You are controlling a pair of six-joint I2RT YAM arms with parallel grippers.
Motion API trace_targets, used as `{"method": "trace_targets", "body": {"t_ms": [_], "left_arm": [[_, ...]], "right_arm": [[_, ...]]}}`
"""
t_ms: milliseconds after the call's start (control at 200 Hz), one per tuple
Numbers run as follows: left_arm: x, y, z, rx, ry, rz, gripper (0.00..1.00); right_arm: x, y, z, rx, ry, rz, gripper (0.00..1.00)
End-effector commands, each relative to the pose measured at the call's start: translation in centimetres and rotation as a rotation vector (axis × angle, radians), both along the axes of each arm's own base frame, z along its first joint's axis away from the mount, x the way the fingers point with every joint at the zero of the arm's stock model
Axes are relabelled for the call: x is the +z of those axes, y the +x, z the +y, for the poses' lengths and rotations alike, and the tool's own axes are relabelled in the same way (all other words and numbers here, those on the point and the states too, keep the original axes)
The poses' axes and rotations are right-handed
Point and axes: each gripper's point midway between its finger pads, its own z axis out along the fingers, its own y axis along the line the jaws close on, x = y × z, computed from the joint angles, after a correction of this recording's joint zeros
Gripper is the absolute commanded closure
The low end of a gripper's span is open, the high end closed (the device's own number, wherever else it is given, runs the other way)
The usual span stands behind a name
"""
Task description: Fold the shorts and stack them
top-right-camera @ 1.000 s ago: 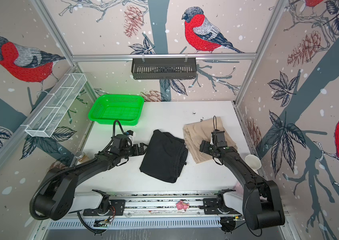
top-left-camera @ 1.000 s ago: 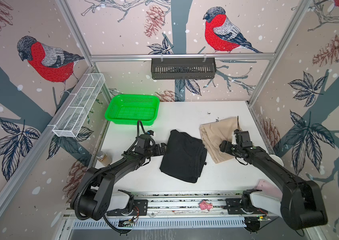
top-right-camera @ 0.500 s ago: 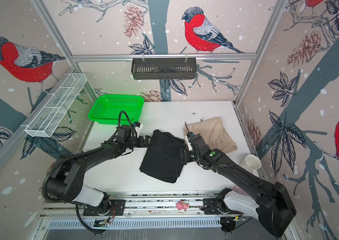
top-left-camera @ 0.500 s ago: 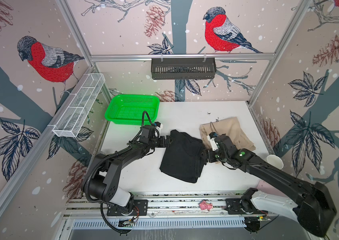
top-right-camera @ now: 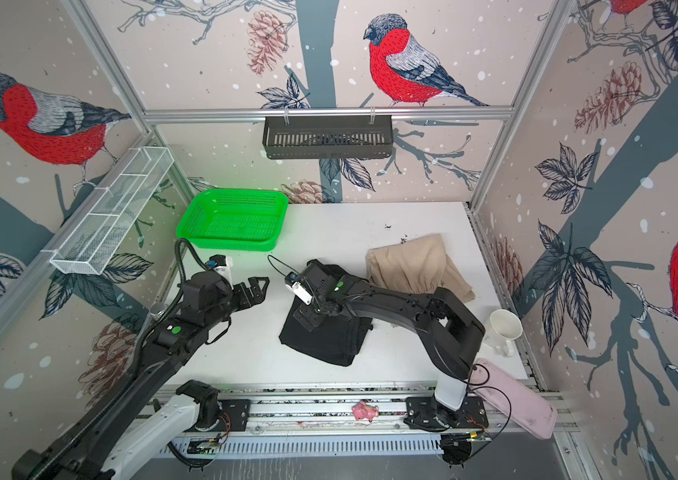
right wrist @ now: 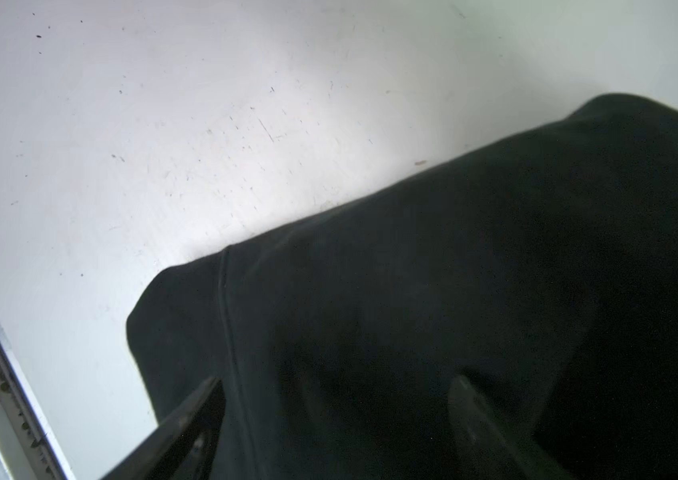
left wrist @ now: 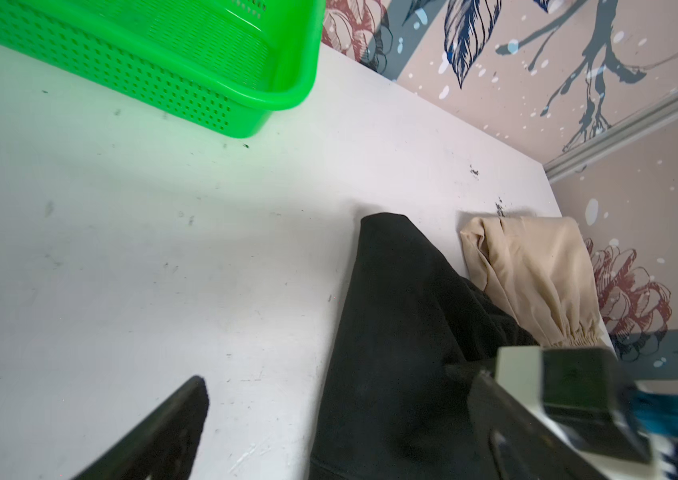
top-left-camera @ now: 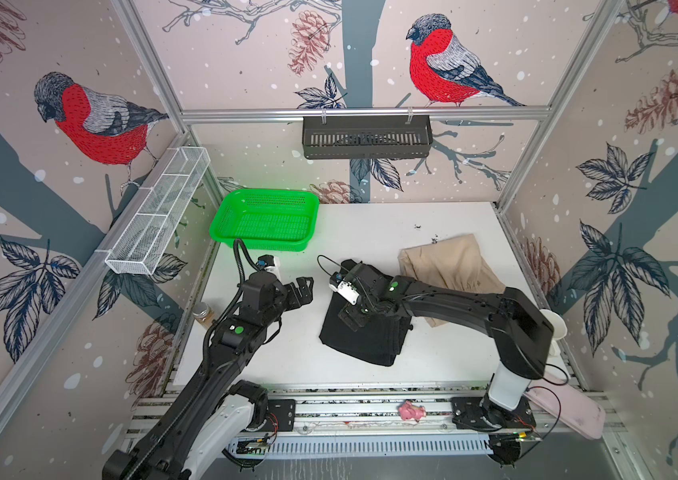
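So the right gripper [top-left-camera: 350, 316] points down over the left part of the black shorts [top-left-camera: 364, 343], jaws spread wide with nothing pinched between them. In its wrist view the two fingers [right wrist: 200, 415] straddle a stretch of dark cloth near a seam and a rounded corner, though I can't tell if the tips actually touch the fabric. My guess is it's lined up like that to pinch that edge, either to tidy the fold or to lift the whole bundle. The left gripper [top-left-camera: 303, 287] is wide open and empty too, hanging well above the table [top-left-camera: 370, 232] a bit left of the black shorts with its tips aimed at them. That reads to me like it's set to take that side, so both arms can carry the cloth without it sagging open. The black shorts look already folded into a chunky rectangle mid-table, with layers showing along the right edge. The tan shorts [top-left-camera: 451, 262] lie just behind and to the right, folded as well. The right arm covers part of them in both top views, so I can't say whether the two pairs touch. They're not stacked, so that looks like the bit that's left. It's soft fabric, so a one-corner lift will probably undo the fold. The basket [top-left-camera: 264, 246] sits back left, well apart from all this.
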Motion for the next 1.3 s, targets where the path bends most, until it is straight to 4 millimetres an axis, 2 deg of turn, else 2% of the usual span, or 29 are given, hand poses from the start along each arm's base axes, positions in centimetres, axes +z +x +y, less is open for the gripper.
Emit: {"method": "trace_targets", "body": {"t_ms": [0, 95, 195, 315, 430, 485, 570, 630, 690, 740, 805, 865, 950, 1005, 1070, 1191, 1296], "left_arm": [[-0.9, -1.4, 2.4, 0.103, 0.064, 0.06, 0.02], [-1.2, -1.8, 2.7, 0.105, 0.071, 0.064, 0.02], [-1.5, -1.8, 2.6, 0.106, 0.068, 0.075, 0.02], [-1.6, -1.6, 2.4, 0.098, 0.067, 0.08, 0.02], [-1.9, -1.3, 2.3, 0.093, 0.068, 0.091, 0.02], [-2.2, -1.3, 2.2, 0.088, 0.066, 0.101, 0.02], [-2.7, -1.3, 1.9, 0.084, 0.055, 0.118, 0.02], [-3.2, -1.3, 1.7, 0.079, 0.043, 0.128, 0.02], [-3.5, -1.3, 1.3, 0.068, 0.022, 0.132, 0.02], [-3.8, -1.2, 0.9, 0.052, 0.004, 0.133, 0.02], [-4.0, -1.2, 0.2, 0.025, -0.025, 0.123, 0.02], [-4.1, -1.1, -0.4, -0.003, -0.051, 0.101, 0.02], [-4.6, -1.2, -1.0, -0.039, -0.071, 0.086, 0.02], [-5.1, -1.3, -1.1, -0.048, -0.076, 0.087, 0.02], [-5.7, -1.6, -1.6, -0.071, -0.092, 0.084, 0.02], [-6.7, -2.1, -2.7, -0.119, -0.16, 0.081, 0.02], [-7.5, -2.5, -3.4, -0.139, -0.229, 0.088, 0.02]], "right_arm": [[-2.3, -0.2, 0.3, 0.084, -0.08, 0.022, 0.14], [-4.4, 0.3, 0.5, 0.082, -0.114, 0.058, 0.15], [-5.4, 2.1, 1.0, 0.023, -0.125, 0.044, 0.18], [-5.3, 5.7, 1.8, -0.11, -0.086, 0.008, 0.22], [-4.7, 10.3, 1.8, -0.343, -0.042, -0.015, 0.24], [-4.6, 11.8, 2.1, -0.426, 0.011, 0.022, 0.24], [-2.8, 12.8, 3.6, -0.451, 0.142, 0.082, 0.24], [-0.2, 12.9, 5.0, -0.4, 0.237, 0.103, 0.21], [3.0, 13.2, 4.9, -0.369, 0.298, 0.083, 0.18], [5.1, 13.7, 3.9, -0.347, 0.319, 0.054, 0.14], [6.2, 14.9, 1.3, -0.359, 0.308, 0.024, 0.1], [5.8, 16.9, -2.1, -0.415, 0.28, 0.017, 0.06], [4.1, 19.2, -6.5, -0.478, 0.261, 0.036, 0.04], [3.3, 20.2, -8.3, -0.497, 0.273, 0.034, 0.04], [2.5, 20.8, -9.2, -0.481, 0.303, 0.06, 0.03], [2.5, 21.0, -9.1, -0.422, 0.457, 0.162, 0.03], [1.8, 20.5, -9.3, -0.423, 0.453, 0.168, 0.03]]}}
